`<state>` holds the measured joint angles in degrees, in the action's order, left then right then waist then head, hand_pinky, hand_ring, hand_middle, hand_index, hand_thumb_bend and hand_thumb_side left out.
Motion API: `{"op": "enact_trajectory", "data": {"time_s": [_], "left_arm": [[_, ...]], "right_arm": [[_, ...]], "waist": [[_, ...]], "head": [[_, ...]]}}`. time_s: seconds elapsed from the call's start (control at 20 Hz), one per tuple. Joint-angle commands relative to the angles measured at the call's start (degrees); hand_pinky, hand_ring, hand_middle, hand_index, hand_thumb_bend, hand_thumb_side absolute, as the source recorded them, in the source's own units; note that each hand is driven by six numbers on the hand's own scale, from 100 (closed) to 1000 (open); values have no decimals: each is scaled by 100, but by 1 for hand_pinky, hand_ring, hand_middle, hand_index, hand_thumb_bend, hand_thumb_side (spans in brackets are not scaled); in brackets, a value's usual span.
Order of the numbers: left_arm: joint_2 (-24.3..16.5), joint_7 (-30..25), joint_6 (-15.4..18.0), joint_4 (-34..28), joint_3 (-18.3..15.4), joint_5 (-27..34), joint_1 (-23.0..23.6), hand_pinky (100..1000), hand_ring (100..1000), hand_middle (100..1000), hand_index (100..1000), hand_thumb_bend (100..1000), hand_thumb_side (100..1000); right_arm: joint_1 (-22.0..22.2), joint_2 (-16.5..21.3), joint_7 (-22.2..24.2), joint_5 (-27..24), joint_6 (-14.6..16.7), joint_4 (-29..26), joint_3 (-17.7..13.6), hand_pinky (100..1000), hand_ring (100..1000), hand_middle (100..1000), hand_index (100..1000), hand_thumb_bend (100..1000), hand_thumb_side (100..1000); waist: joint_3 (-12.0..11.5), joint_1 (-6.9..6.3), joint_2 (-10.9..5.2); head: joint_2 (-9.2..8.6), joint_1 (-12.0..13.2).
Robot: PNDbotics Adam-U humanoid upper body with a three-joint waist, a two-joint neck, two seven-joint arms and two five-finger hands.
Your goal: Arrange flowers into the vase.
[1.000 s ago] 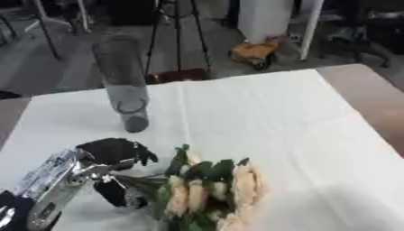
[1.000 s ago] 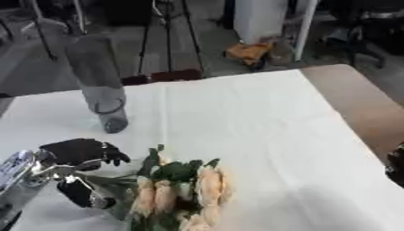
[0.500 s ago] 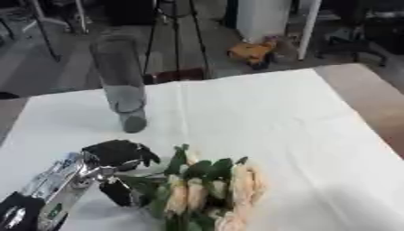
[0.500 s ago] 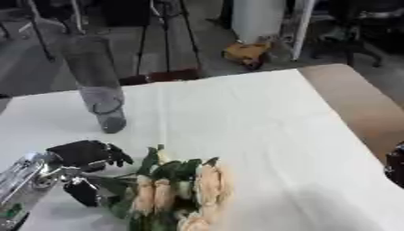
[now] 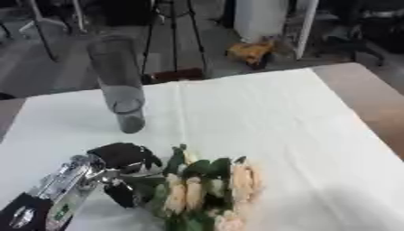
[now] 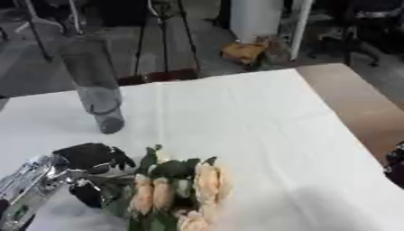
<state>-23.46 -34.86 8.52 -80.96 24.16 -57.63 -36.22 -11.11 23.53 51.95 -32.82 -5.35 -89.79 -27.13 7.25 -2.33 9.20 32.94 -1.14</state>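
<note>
A tall clear glass vase (image 5: 118,83) stands upright at the back left of the white tablecloth. A bunch of pale peach flowers (image 5: 205,191) with green leaves lies near the front edge. My left hand (image 5: 118,169) comes in from the lower left, its black fingers open around the green stems at the bunch's left side. A small dark piece of my right hand (image 6: 394,162) shows at the right edge; I cannot make out its fingers.
The white cloth (image 5: 260,117) covers most of the table, with bare brown tabletop (image 5: 371,99) at the right. Beyond the far edge are tripod legs (image 5: 173,40), an orange object on the floor (image 5: 252,50) and a white post.
The whole picture has shifted slightly, so the camera moved. The left hand has moved slightly down and to the right, still open around the stems; the bunch lies in about the same place.
</note>
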Motion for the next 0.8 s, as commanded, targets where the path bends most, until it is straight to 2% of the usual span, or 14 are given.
{"op": "enact_trajectory", "data": {"time_s": [0.05,0.5,0.55,0.75,0.8], "left_arm": [[8,131,24,30,-15,-88,-115,710,675,633,864,415,382],[89,296,99,231,-14,-193,-125,706,668,624,860,407,380],[104,300,102,246,-11,-193,-121,678,619,566,818,389,373],[202,373,136,404,2,-202,-120,641,583,530,770,381,364],[217,397,146,431,5,-207,-119,593,534,485,711,380,356]], "right_arm": [[-70,106,2,42,-2,-133,-5,100,246,135,374,395,641],[-74,109,2,36,-2,-133,-5,100,246,135,374,395,641],[-73,107,2,38,-3,-133,-6,100,246,135,374,395,642],[-72,99,2,52,-14,-140,-9,100,246,135,374,396,642],[-72,98,2,53,-16,-142,-10,100,246,135,374,395,643]], "waist": [[22,-34,-65],[45,-34,-67],[52,-36,-66],[70,-46,-65],[71,-47,-65]], "head": [[-31,-5],[-29,-10],[-31,-10],[-33,-12],[-34,-13]]}}
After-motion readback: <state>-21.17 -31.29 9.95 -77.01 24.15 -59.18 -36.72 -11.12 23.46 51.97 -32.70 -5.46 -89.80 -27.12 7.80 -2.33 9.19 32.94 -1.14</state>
